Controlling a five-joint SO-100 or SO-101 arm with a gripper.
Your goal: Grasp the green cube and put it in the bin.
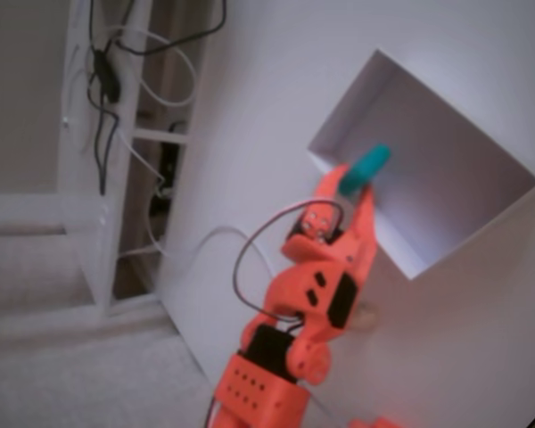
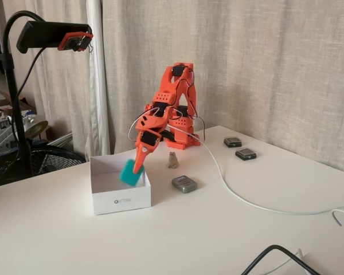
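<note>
The green cube is a small teal block in the air, with my orange gripper opening around it. The arm reaches out from its base and tilts down toward the bin, a white open-top box. In a fixed view from above, the cube hangs just inside the bin's left wall. In the side fixed view it hovers over the bin's right part, slightly above the rim. The bin floor that shows is bare.
A dark grey block lies right of the bin, and a small beige lump sits near the arm's base. Two small dark items and a white cable lie further right. A camera stand rises at the left.
</note>
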